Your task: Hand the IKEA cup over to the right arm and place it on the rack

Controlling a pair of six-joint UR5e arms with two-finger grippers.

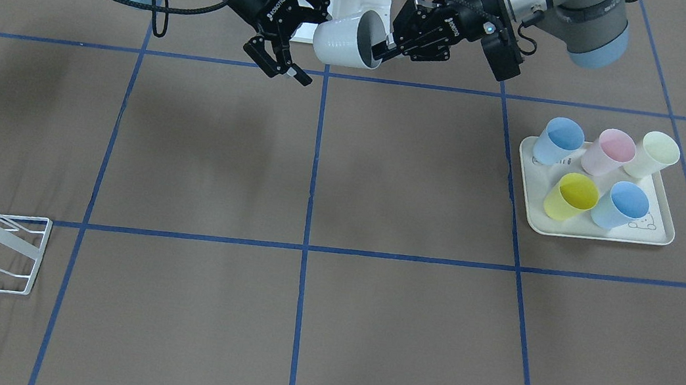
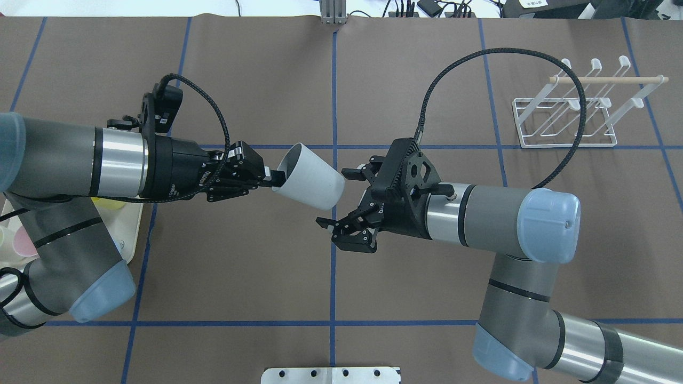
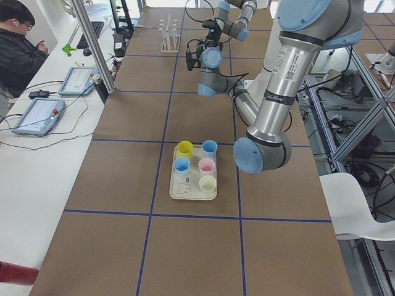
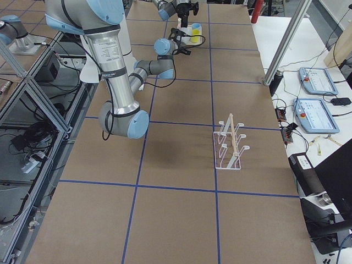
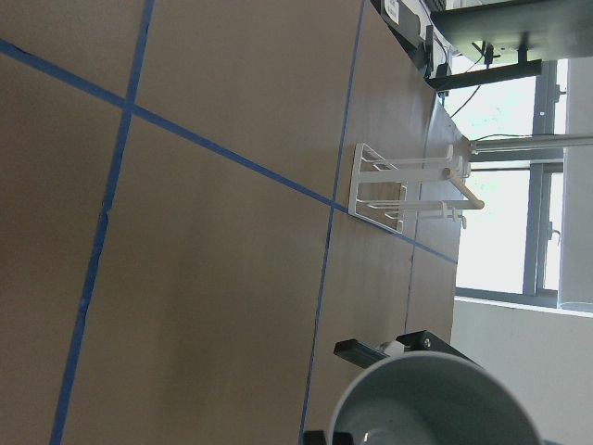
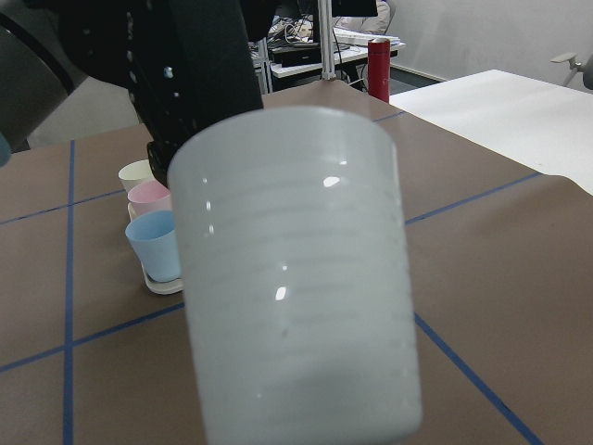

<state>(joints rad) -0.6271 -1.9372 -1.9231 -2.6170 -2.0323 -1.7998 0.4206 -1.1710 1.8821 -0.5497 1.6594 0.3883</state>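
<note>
The right arm (image 2: 496, 213) reaches to mid-frame, with the rack (image 2: 568, 144) at upper right. There the white cup (image 2: 309, 178) hangs pinched at its rim by the left gripper (image 2: 267, 177), the right gripper (image 2: 336, 197) gaping at its base; a premature release could drop it.

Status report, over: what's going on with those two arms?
Left gripper shut on rim of white cup, midair. Right gripper open at its base. Nothing in between.
</note>
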